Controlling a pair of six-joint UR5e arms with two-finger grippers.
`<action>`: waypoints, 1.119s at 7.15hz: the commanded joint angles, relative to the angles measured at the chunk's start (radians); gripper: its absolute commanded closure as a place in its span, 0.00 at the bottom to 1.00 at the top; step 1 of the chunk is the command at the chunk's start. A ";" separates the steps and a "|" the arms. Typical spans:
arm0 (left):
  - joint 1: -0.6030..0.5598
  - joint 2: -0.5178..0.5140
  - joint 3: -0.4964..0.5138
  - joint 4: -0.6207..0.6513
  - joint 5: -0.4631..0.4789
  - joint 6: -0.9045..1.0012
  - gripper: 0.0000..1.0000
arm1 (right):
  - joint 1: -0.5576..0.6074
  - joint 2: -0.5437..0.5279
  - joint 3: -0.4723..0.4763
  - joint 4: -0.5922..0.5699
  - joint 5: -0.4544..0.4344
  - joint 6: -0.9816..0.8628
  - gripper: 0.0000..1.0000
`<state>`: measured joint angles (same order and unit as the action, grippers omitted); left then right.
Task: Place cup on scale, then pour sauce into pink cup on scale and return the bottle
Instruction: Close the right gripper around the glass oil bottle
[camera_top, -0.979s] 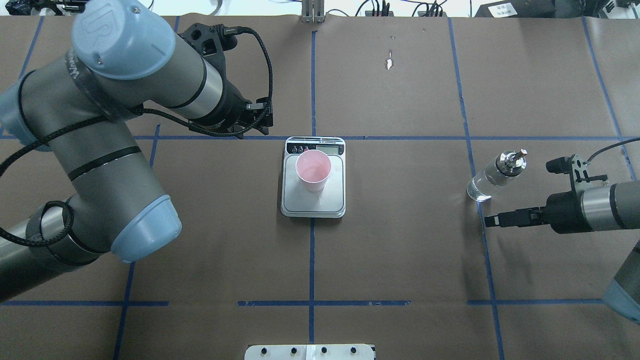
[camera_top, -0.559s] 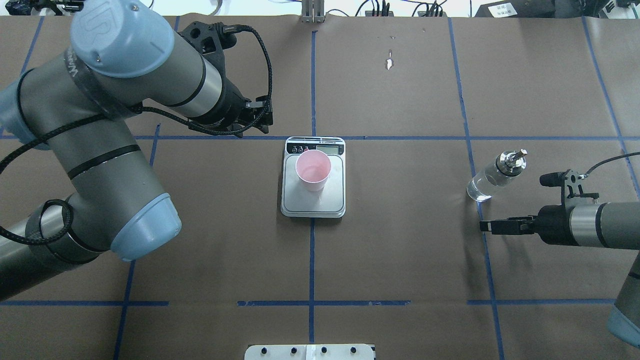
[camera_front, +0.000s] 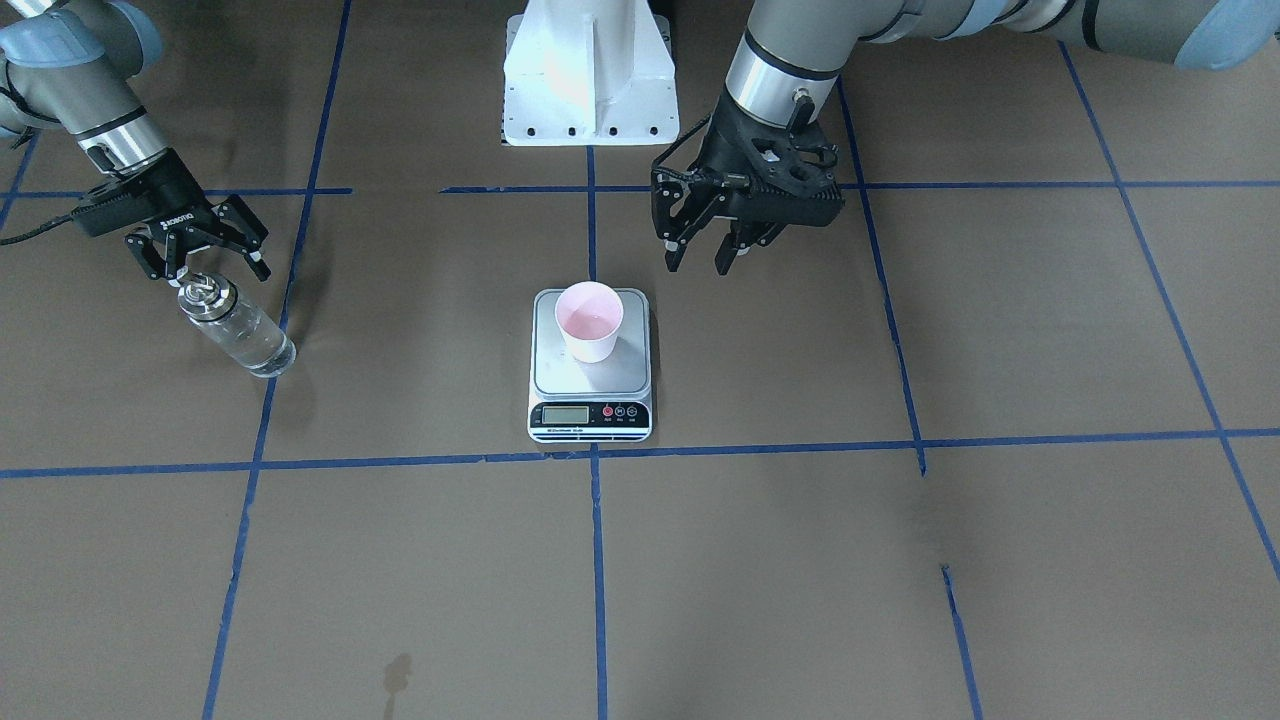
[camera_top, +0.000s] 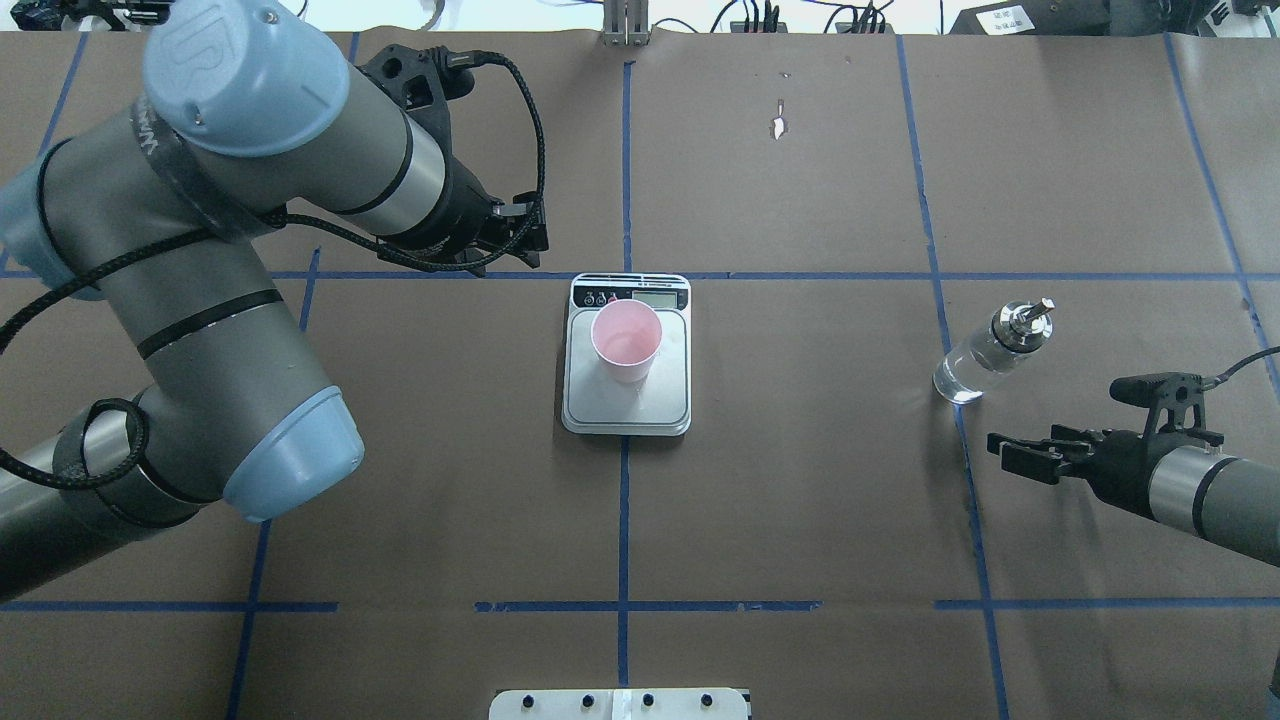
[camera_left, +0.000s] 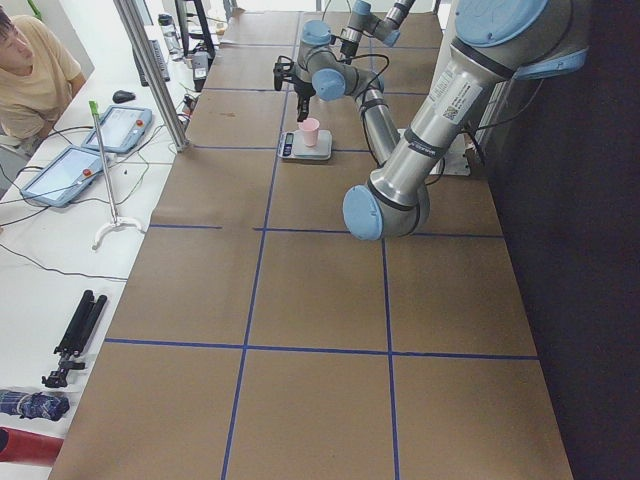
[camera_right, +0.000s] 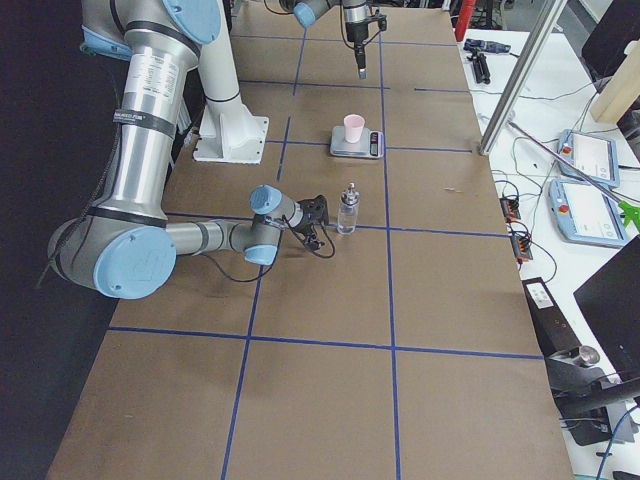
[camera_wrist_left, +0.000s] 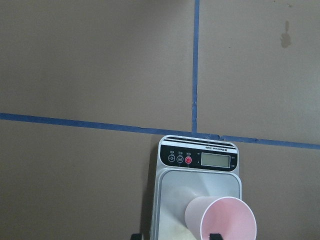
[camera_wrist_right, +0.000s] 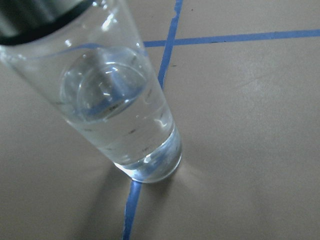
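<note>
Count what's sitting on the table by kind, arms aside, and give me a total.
cup: 1
scale: 1
bottle: 1
Total: 3
</note>
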<state>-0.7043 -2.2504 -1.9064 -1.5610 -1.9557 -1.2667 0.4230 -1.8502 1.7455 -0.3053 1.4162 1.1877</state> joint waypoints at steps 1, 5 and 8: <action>-0.001 0.002 0.001 -0.001 0.000 0.003 0.43 | -0.084 0.000 0.002 -0.003 -0.194 -0.023 0.04; -0.011 0.020 0.001 -0.002 0.001 0.006 0.39 | -0.136 0.026 0.086 -0.158 -0.371 -0.040 0.00; -0.014 0.032 0.003 -0.024 0.001 0.006 0.31 | -0.138 0.095 0.088 -0.276 -0.488 -0.040 0.00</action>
<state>-0.7170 -2.2233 -1.9042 -1.5760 -1.9544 -1.2609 0.2864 -1.7776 1.8327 -0.5447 0.9707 1.1475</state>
